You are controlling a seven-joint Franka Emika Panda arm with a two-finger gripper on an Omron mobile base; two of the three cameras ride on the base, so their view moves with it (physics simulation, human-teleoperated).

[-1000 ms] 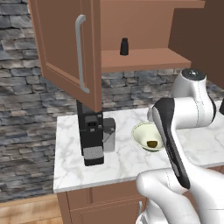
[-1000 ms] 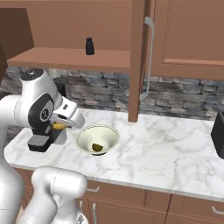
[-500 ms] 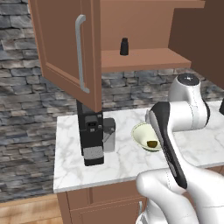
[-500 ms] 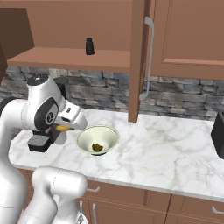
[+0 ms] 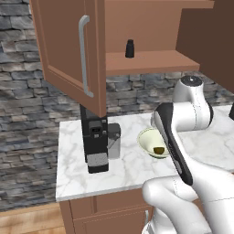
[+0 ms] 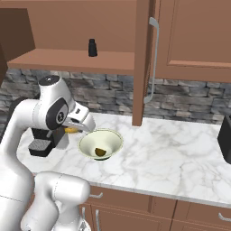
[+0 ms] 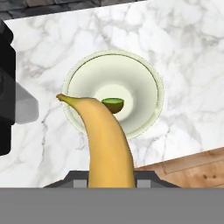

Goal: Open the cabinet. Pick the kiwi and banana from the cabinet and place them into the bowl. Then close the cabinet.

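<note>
The hand (image 7: 111,183) is pinching the banana (image 7: 107,144) near its base, hovering just above the bowl (image 7: 148,83), where the kiwi (image 7: 113,104) is lying. The banana is probably light, soft-skinned and bruisable, so a gentle mid-body grip suits.

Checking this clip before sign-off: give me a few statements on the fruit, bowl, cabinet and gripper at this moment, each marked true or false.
1. The kiwi lies in the bowl. True.
2. The banana lies in the bowl beside the kiwi. False: the gripper holds it above the bowl.
3. Both doors of the cabinet are shut. False: both stand open.
4. A small black bottle stands on the cabinet shelf. True.
5. The bowl sits on the cabinet shelf. False: it sits on the marble counter, beside the black coffee machine.
</note>
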